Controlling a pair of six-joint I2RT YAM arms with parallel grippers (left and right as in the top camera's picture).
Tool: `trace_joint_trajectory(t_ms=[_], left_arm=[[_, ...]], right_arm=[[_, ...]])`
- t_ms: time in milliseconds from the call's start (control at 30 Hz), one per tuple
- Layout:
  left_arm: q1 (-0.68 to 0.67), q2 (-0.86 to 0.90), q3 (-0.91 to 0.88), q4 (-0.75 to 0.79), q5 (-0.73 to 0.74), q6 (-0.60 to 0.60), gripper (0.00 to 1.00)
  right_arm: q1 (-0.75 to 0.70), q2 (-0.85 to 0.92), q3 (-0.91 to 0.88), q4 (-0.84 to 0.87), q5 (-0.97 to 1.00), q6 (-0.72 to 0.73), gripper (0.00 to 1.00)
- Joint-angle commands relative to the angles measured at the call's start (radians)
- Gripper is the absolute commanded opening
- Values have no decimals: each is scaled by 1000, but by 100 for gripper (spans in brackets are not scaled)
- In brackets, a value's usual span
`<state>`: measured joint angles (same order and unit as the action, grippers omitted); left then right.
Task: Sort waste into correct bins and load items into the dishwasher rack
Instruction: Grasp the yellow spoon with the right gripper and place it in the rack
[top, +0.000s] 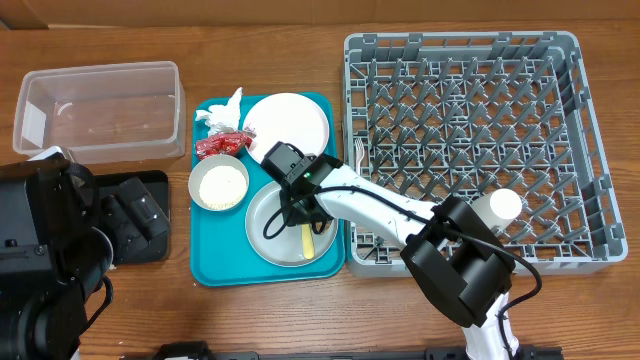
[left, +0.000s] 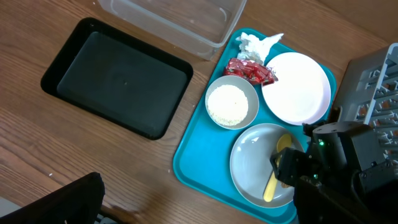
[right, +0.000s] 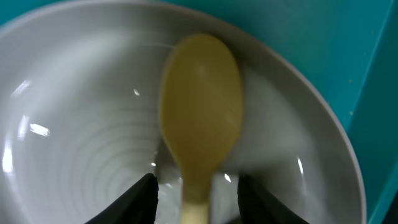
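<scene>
The right tool (right: 198, 199), released, straddles the handle of the yellow spoon (right: 202, 106), seemingly without touching; it lies in the pale grey plate (right: 81, 143) toward the table's (top: 120, 300) front edge. The left tool is open.

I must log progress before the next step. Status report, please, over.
Right gripper open, astride yellow spoon handle on grey plate. Left gripper by black tray, open. Nothing blocking the spoon.

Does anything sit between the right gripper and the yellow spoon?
Nothing visible does. The right gripper is open, with one finger on each side of the handle of the yellow spoon, which lies in the grey plate.
</scene>
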<state>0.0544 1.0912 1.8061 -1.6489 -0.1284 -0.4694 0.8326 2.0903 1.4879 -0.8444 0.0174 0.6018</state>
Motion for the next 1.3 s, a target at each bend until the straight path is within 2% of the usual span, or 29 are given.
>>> trace_joint_trajectory(t_ms=[0, 100, 267, 400, 567, 800, 1000, 1267], left_arm=[[7, 0, 2, 4, -10, -10, 100], [7, 0, 2, 4, -10, -10, 100], [7, 0, 2, 4, -10, -10, 100], [7, 0, 2, 4, -10, -10, 100], [7, 0, 2, 4, -10, -10, 100], [7, 0, 2, 4, -10, -10, 100], [7, 0, 2, 4, -10, -10, 100], [7, 0, 2, 4, -10, -10, 100]], right_arm=[[-2, -1, -9, 13, -13, 21, 42], [-1, -1, -9, 12, -13, 21, 36], [4, -1, -8, 10, -12, 21, 18], [3, -2, 23, -19, 5, 21, 12], [2, -58, 146, -120, 41, -4, 11], [-24, -194, 227, -147, 48, -64, 11], [-163, -309, 238, -201, 60, -156, 11], [-327, -294, 193, -223, 56, -246, 11]])
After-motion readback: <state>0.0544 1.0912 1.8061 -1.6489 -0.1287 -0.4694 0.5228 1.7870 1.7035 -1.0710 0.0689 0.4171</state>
